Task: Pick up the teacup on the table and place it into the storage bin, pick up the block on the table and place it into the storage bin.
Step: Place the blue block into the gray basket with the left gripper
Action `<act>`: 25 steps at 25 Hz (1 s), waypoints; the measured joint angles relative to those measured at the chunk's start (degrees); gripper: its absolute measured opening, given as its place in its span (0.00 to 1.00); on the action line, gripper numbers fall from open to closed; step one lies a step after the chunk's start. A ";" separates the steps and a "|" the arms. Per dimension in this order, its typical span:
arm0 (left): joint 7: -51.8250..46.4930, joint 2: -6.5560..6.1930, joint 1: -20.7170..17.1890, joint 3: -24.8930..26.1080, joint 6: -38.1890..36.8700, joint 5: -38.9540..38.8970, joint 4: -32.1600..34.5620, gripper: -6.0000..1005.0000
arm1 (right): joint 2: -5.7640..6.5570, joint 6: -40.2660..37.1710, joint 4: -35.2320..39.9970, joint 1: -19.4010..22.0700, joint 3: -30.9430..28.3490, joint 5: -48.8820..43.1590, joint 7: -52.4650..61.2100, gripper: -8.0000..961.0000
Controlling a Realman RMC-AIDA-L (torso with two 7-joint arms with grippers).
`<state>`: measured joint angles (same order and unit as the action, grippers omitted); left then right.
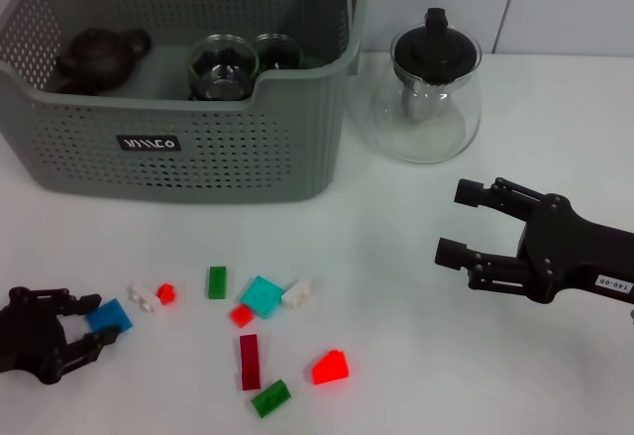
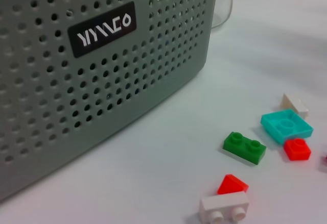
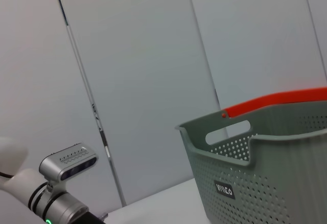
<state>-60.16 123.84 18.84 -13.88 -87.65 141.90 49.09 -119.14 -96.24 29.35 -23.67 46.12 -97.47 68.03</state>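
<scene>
1. The blue block (image 1: pixel 109 315) lies at the lower left of the head view, between the fingers of the left hand (image 1: pixel 91 328), which sits low on the desk (image 1: pixel 416 356). The fingers look narrow around the block, touching or nearly so; a firm grip cannot be confirmed.
2. Teacups: two glass cups (image 1: pixel 224 66) already stand inside the bin (image 1: pixel 178 148), beside a dark teapot (image 1: pixel 97 56). No teacup shows on the desk.
3. The step in hand, by my judgement, is grasping the blue block. To do it well: close squarely on its flat sides, lift straight up, and clear the bin's near wall before moving over it.
4. Mind the neighbours: a white block (image 1: pixel 145 296) and a small red one (image 1: pixel 165 293) lie just beside, other blocks farther right.
5. The right hand (image 1: pixel 458 222) hovers at right, fingers wide, holding nothing, below the glass pot (image 1: pixel 428 93).
</scene>
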 joint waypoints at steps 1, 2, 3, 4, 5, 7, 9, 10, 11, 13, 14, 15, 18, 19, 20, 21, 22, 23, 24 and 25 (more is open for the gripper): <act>-0.12 0.00 0.05 -0.01 -0.05 -0.01 0.10 0.47 | 0.03 0.00 0.00 -0.03 -0.01 0.00 0.00 0.98; -0.22 0.00 0.15 -0.01 -0.07 -0.02 0.19 0.46 | 0.04 0.01 0.00 -0.05 -0.01 0.00 0.00 0.98; -0.24 0.00 0.22 -0.01 -0.10 -0.03 0.23 0.45 | 0.04 0.01 0.00 -0.05 0.00 0.00 0.00 0.98; -0.25 0.00 0.29 -0.01 -0.10 -0.04 0.26 0.44 | 0.05 0.01 0.00 -0.05 0.00 0.00 0.00 0.98; -0.26 0.00 0.35 -0.01 -0.08 -0.04 0.27 0.43 | 0.05 0.01 0.00 -0.07 0.00 0.00 0.00 0.98; -0.27 0.04 0.36 -0.01 0.01 -0.05 0.29 0.40 | 0.05 -0.01 0.00 -0.11 -0.02 0.00 0.00 0.98; -0.28 0.08 0.39 -0.01 -0.03 -0.05 0.33 0.40 | 0.05 -0.05 0.00 -0.19 -0.03 0.00 0.00 0.98; -0.44 0.09 0.41 -0.01 -0.15 -0.05 0.42 0.40 | 0.05 -0.06 0.00 -0.23 -0.04 0.00 0.00 0.98; -0.74 0.09 0.44 -0.01 -0.28 -0.08 0.59 0.40 | 0.05 -0.07 0.00 -0.28 -0.04 0.00 0.00 0.98; -1.48 0.06 0.49 -0.01 -0.49 -0.16 0.91 0.40 | 0.05 -0.08 0.00 -0.33 -0.06 0.00 0.00 0.98; -2.09 -0.03 0.52 0.02 -0.84 -0.34 1.08 0.40 | 0.05 -0.09 0.00 -0.38 -0.06 0.00 0.00 0.98; -2.36 -0.14 0.53 0.02 -1.09 -0.46 1.10 0.40 | 0.06 -0.09 0.00 -0.42 -0.06 0.00 0.00 0.98; -4.48 -0.72 0.57 0.38 -2.84 -1.84 1.85 0.40 | 0.13 -0.10 0.00 -0.49 -0.07 0.00 0.00 0.98; -4.96 -0.88 0.60 0.58 -3.34 -2.20 2.05 0.40 | 0.13 -0.10 0.00 -0.49 -0.07 0.00 0.00 0.98; -5.36 -1.12 0.68 1.08 -4.22 -2.63 2.21 0.40 | 0.13 -0.10 0.00 -0.49 -0.07 0.00 0.00 0.98; -5.52 -1.38 0.80 1.68 -5.17 -2.92 2.22 0.40 | 0.14 -0.09 0.00 -0.49 -0.07 0.00 0.00 0.98; -5.64 -1.71 1.01 2.57 -6.55 -3.29 2.21 0.40 | 0.14 -0.10 0.00 -0.49 -0.07 0.00 0.00 0.98; -5.73 -2.05 1.26 3.84 -8.27 -3.61 2.14 0.40 | 0.15 -0.10 0.00 -0.49 -0.07 0.00 0.00 0.98; -5.84 -2.36 1.52 4.94 -9.71 -3.95 2.04 0.40 | 0.18 -0.10 0.00 -0.50 -0.07 0.00 0.00 0.98; -5.98 -2.88 1.86 6.34 -12.13 -4.42 1.77 0.40 | 0.20 -0.09 0.00 -0.50 -0.07 0.00 0.00 0.98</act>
<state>-66.14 120.96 20.70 -7.54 -99.78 137.48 50.86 -118.94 -96.33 29.35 -24.17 46.05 -97.47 68.03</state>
